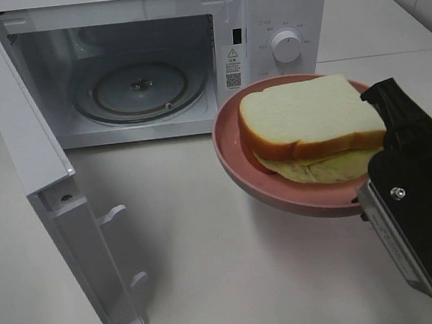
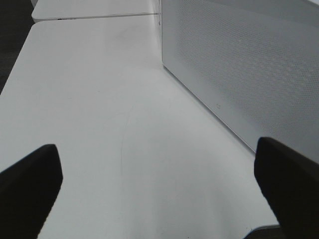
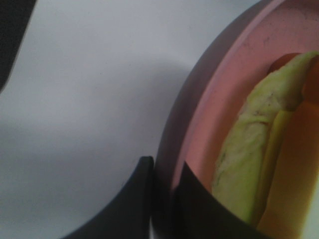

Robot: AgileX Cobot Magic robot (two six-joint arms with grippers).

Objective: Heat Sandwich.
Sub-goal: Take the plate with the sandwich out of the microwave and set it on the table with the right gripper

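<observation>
The sandwich [image 1: 312, 122], thick white bread with a tan crust and a yellowish-green layer underneath, lies on a round pink plate [image 1: 235, 156]. My right gripper [image 1: 376, 116] is shut on the plate's right rim and holds it off the table, just in front of the microwave's control panel. In the right wrist view the two dark fingers [image 3: 134, 199] pinch the pink rim [image 3: 199, 99], with the sandwich's [image 3: 249, 164] greenish filling beside them. My left gripper [image 2: 159, 199] is open over bare table, nothing between its fingers. It does not show in the exterior high view.
The white microwave [image 1: 279, 18] stands at the back with its door [image 1: 42, 186] swung wide open to the left and a glass turntable [image 1: 140, 89] inside. Its perforated side wall [image 2: 239, 64] is close beside my left gripper. White tabletop [image 1: 194, 248] lies in front.
</observation>
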